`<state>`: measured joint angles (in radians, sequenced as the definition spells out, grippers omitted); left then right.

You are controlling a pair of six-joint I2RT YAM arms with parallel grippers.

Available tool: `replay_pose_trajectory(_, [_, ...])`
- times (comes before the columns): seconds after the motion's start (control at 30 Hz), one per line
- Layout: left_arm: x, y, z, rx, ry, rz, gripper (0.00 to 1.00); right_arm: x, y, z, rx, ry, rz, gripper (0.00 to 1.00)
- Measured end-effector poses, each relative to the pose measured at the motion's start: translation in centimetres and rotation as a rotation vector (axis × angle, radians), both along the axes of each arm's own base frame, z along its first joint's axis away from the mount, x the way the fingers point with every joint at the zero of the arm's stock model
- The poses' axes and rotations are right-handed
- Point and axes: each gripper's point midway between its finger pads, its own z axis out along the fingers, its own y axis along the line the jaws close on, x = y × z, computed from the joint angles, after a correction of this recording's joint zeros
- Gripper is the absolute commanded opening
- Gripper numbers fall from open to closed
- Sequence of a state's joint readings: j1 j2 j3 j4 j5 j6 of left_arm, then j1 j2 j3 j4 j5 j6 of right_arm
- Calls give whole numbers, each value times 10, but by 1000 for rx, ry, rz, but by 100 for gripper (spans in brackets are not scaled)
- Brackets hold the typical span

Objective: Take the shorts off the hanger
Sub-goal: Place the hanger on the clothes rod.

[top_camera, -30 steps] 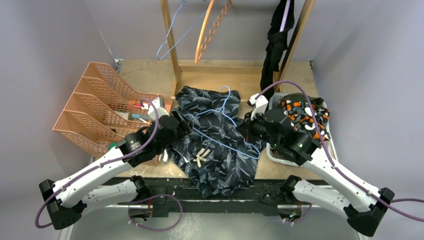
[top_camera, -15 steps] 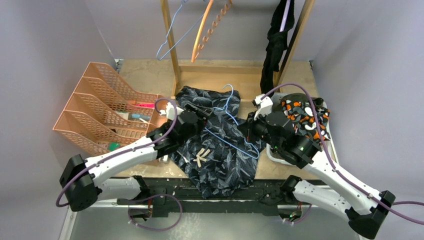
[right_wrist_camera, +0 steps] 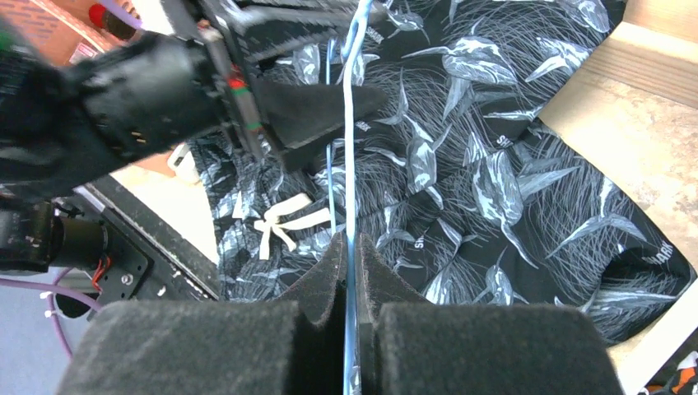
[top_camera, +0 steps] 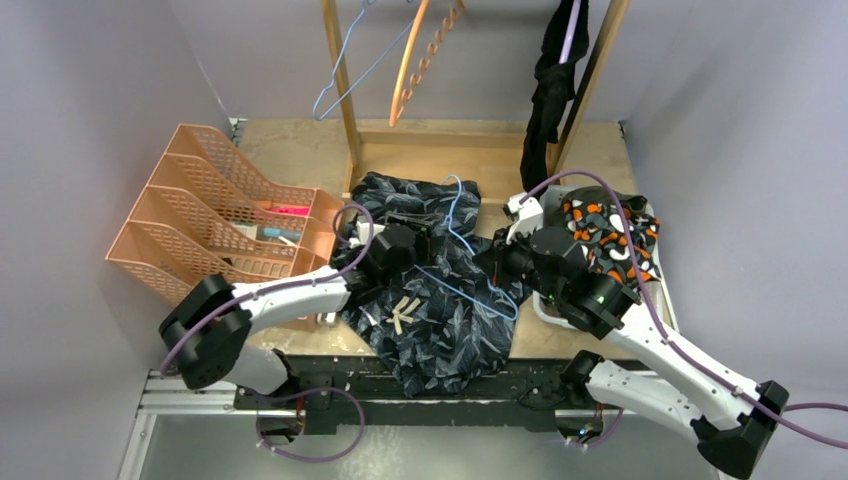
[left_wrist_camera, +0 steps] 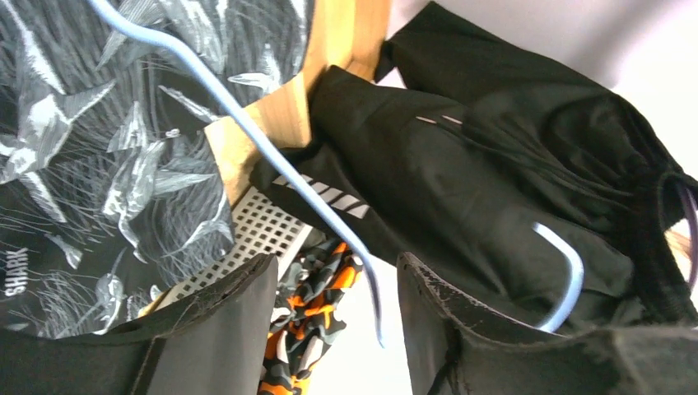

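Note:
The dark grey-blue camouflage shorts (top_camera: 430,315) lie flat on the table, with a light blue wire hanger (top_camera: 452,232) held in the air above them. My right gripper (right_wrist_camera: 349,244) is shut on the hanger's wire (right_wrist_camera: 348,123) at the shorts' right edge. My left gripper (left_wrist_camera: 337,271) is open over the shorts' upper part, and the hanger's wire (left_wrist_camera: 247,132) runs between its fingers (left_wrist_camera: 222,329) without touching them. Orange camouflage shorts (top_camera: 607,232) fill a white basket (left_wrist_camera: 255,234). Black shorts (top_camera: 550,80) hang from the wooden rack.
Orange mesh trays (top_camera: 215,225) stand at the left, close behind my left arm. The wooden rack (top_camera: 342,100) at the back carries an empty blue hanger (top_camera: 345,85) and an orange one (top_camera: 408,60). The white basket sits beside my right arm.
My left arm has swung right and forward, bringing its open jaws around the hanger's wire. The hanger's hook has shifted slightly. My right gripper has kept its hold almost in place.

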<state>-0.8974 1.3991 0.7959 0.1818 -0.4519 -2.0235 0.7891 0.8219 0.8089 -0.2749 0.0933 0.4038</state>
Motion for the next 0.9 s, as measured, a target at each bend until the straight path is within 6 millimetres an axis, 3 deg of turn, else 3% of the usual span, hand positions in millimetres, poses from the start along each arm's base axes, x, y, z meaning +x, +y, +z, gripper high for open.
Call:
replay_pose_trajectory(0.17, [2, -10, -30, -29, 55, -26, 26, -1, 1, 0, 3, 1, 6, 0])
replay_pose_trajectory(0.33, [4, -15, -26, -74, 50, -33, 0, -3, 0, -11, -12, 18, 12, 0])
replay_pose_trajectory(0.47, [7, -16, -17, -117, 34, -31, 0, -7, 2, -23, -30, 50, 34, 0])
replay_pose_trajectory(0.6, [6, -17, -19, -113, 40, -38, 0, -10, 6, -29, -33, 70, 56, 0])
replay_pose_trajectory(0.67, [6, -17, -20, -109, 40, -39, 0, -11, 7, -29, -30, 73, 66, 7])
replay_pose_trajectory(0.77, [5, -16, -22, -97, 39, -44, 0, -14, 10, -28, -19, 80, 88, 29])
replay_pose_trajectory(0.9, [-3, -8, -25, -82, 36, -48, 0, -19, 20, -21, 26, 82, 136, 49])
